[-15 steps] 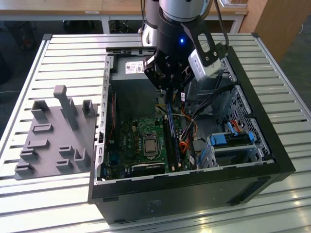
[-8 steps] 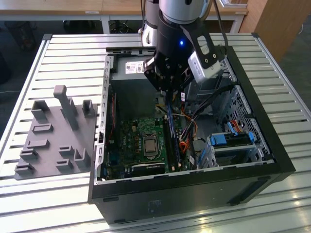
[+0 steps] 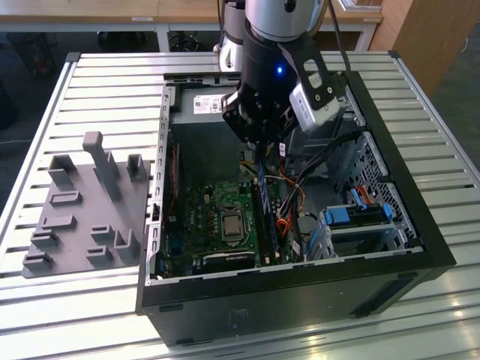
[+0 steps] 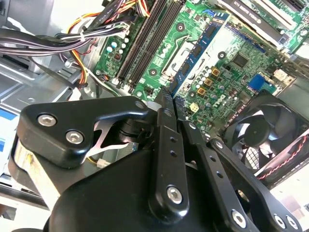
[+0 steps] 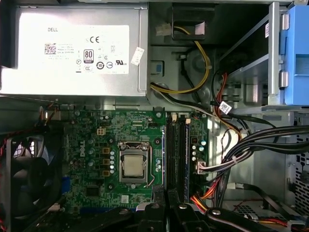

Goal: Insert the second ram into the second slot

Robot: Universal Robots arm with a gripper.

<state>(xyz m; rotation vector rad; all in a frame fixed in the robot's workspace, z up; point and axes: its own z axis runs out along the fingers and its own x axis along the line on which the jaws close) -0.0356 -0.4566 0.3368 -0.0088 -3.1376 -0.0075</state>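
My gripper (image 3: 262, 144) reaches down into the open computer case (image 3: 420, 225) and is shut on the second ram (image 3: 261, 171), a thin blue stick that hangs upright from the fingers. In the second wrist view the stick (image 4: 200, 46) runs away from the closed fingertips (image 4: 166, 99) over the green motherboard. The black memory slots (image 3: 271, 221) lie just below it, right of the processor socket (image 3: 229, 225). In the first wrist view the slots (image 5: 176, 154) sit straight ahead of the gripper (image 5: 166, 210). I cannot tell whether the stick touches a slot.
A silver power supply (image 5: 72, 48) fills the case's far end. Cable bundles (image 5: 251, 145) run beside the slots. A drive bay with blue clips (image 3: 360, 217) stands at the exterior view's right, a fan (image 5: 24, 179) beside the board. A grey fixture (image 3: 82, 210) lies outside the case.
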